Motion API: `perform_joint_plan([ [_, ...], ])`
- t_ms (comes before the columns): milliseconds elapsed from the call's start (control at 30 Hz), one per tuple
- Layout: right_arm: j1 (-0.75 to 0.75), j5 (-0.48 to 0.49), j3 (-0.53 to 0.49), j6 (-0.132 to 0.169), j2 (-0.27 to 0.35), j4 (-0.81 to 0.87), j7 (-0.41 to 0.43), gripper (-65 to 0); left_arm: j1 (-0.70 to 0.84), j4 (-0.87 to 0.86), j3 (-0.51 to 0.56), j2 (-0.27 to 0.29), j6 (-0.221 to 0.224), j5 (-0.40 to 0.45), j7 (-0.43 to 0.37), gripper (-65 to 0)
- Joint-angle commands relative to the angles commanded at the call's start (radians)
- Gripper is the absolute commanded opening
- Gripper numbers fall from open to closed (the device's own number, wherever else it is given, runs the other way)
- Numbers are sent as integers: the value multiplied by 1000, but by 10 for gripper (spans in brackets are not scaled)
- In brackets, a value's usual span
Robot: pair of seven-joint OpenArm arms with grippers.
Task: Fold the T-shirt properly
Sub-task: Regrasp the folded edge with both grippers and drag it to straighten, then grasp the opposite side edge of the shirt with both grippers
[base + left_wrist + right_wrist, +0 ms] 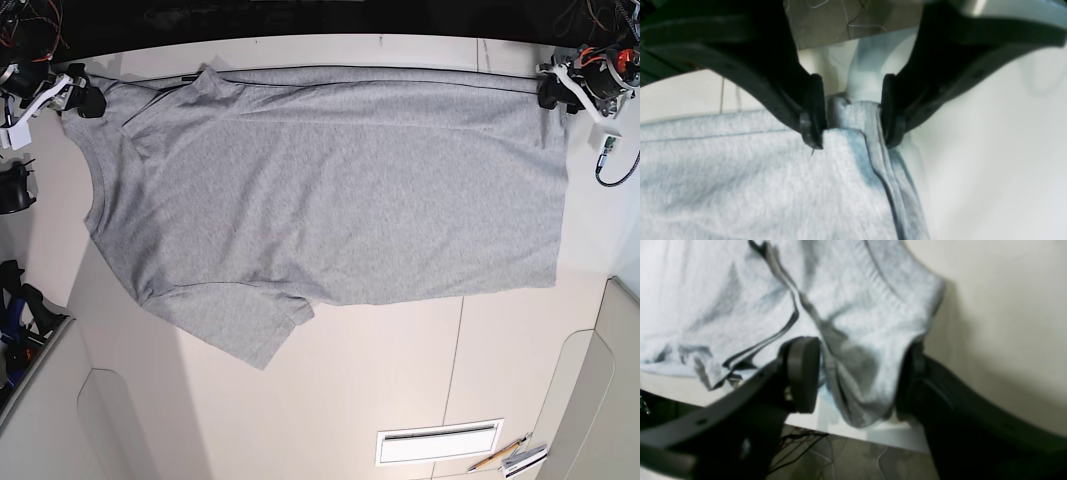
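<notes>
T-shirt [340,190] on desk [400,380], far side folded over lengthwise. Left tool [853,116] pinches hem corner; right tool [857,373] pinches shoulder edge.

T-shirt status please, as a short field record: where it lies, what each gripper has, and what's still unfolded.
garment: T-shirt, grey, on the table with its far side folded over, no lettering showing
left gripper: fingers either side of a bunched corner at the far edge, on the base view's right
right gripper: fabric bunched between its fingers, at the collar end, base view's left
fold state: near sleeve lies out flat; body looks folded lengthwise, far side laid over
</notes>
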Motion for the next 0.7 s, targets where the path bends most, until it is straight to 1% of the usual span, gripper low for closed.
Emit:
perform_joint_plan([
  [33,0,0,16,0,0,0,2,-307,0,0,-6,0,14,0,2,-358],
  [100,0,13,55,0,0,0,2,-307,0,0,-30,0,14,0,2,-357],
  [200,1,26,113,0,1,0,3,-307,0,0,-110,0,14,-1,2,-357],
  [267,6,34,131,0,6,0,11,-307,-4,0,-180,0,13,-36,2,-357],
  [333,6,33,131,0,9,0,52,-307,-6,0,-242,0,13,-89,2,-357],
  [400,28,30,131,0,8,0,69,-307,-9,0,-282,-2,9,-106,2,-356],
  [500,98,28,131,0,8,0,69,-307,-8,0,-288,-18,9,-109,-15,-275],
  [533,125,21,131,0,8,0,69,-307,-8,0,-288,-19,9,-110,-35,-263],
  [633,211,12,129,0,8,0,71,-307,-13,0,-288,-19,4,-109,-111,-259],
  [667,241,-4,126,-2,8,0,77,-307,-27,0,-288,-19,0,-109,-122,-259],
  [700,270,-32,119,-17,8,0,92,-307,-47,0,-288,-19,-11,-108,-122,-259],
])
